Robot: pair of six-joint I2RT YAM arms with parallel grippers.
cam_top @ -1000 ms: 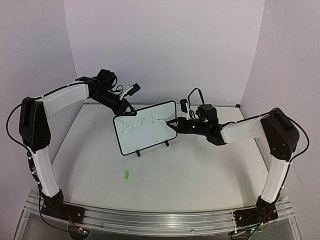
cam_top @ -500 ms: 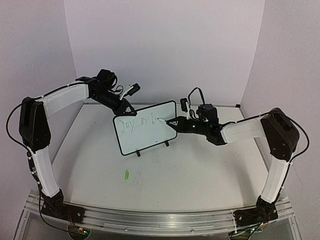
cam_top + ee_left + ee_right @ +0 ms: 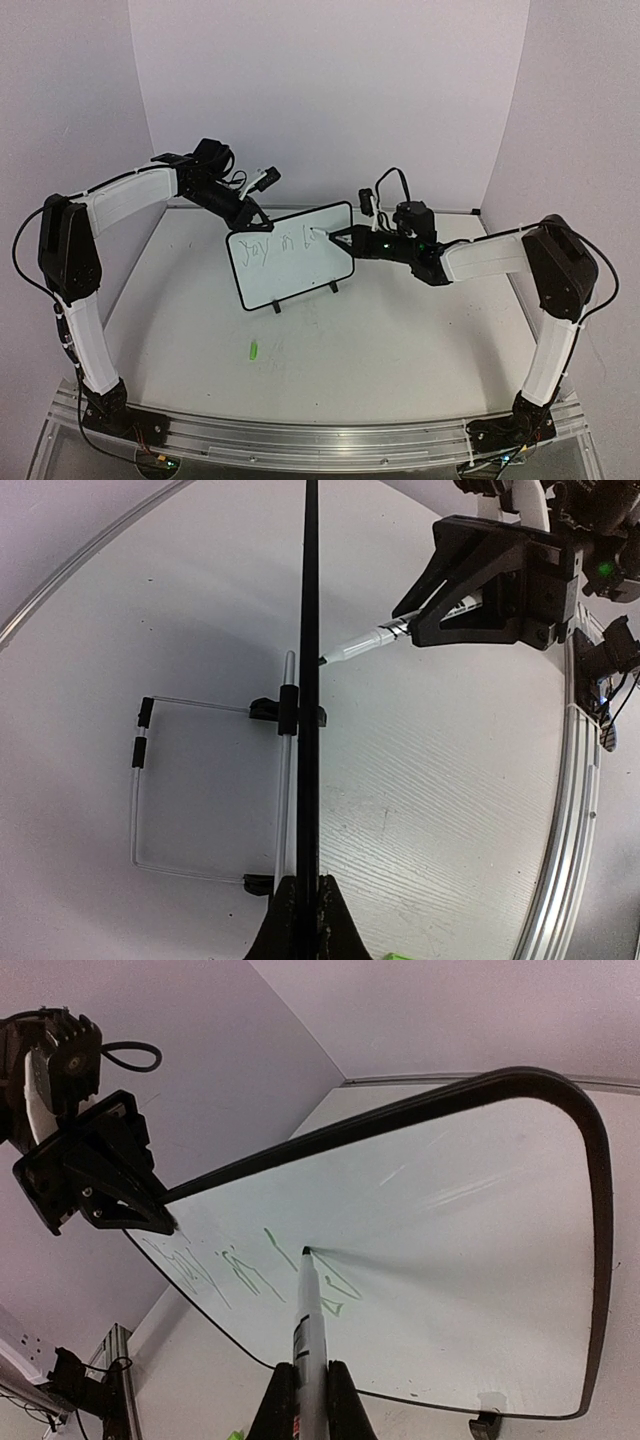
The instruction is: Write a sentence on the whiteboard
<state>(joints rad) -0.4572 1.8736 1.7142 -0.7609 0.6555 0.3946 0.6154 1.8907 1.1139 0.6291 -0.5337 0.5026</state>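
The whiteboard [image 3: 290, 256] stands upright on the table [image 3: 400, 340], its written face toward the arm bases. In front of the whiteboard the table lies open, save a small green piece [image 3: 253, 350] well in front of its left foot. The left gripper [image 3: 252, 216] occupies the whiteboard's top left corner, clamped on the frame. The right gripper [image 3: 342, 240] blocks the whiteboard's upper right, holding a marker [image 3: 308, 1310] whose tip touches the face. Behind the whiteboard a strip of table reaches the back wall [image 3: 330, 100], with the left arm [image 3: 130, 195] above its left part.
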